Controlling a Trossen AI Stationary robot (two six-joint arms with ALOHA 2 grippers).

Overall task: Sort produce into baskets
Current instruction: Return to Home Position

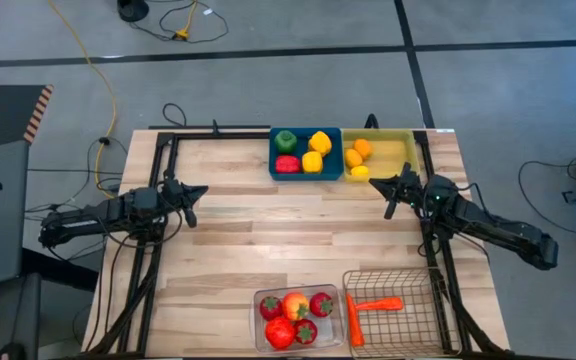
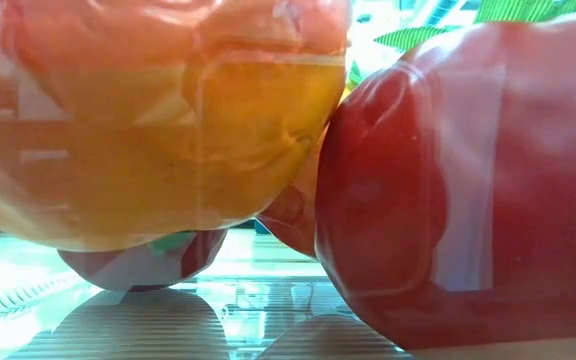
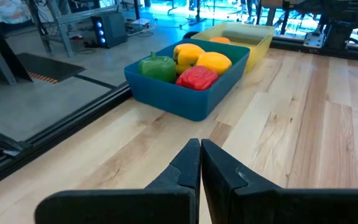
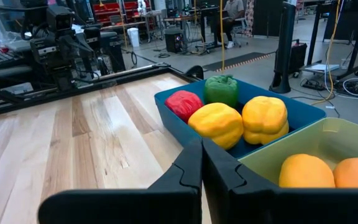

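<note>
The blue tray (image 1: 306, 170) at the table's far edge holds a green pepper (image 1: 285, 141), a red pepper (image 1: 287, 164) and two yellow peppers (image 1: 319, 142). The yellow tray (image 1: 398, 150) beside it holds oranges and a lemon (image 1: 356, 157). The clear bin (image 1: 296, 320) at the near edge holds red fruits. The wire basket (image 1: 393, 312) holds carrots (image 1: 376, 304). My left gripper (image 1: 200, 192) is shut and empty at the table's left. My right gripper (image 1: 378, 183) is shut and empty, just near of the yellow tray.
The bare wooden table top (image 1: 268, 240) lies between the two arms and the containers. The low view looks through the clear bin's wall (image 2: 268, 310) at the red and orange-yellow fruits pressed close to it. A black frame runs along the table's far edge (image 1: 218, 132).
</note>
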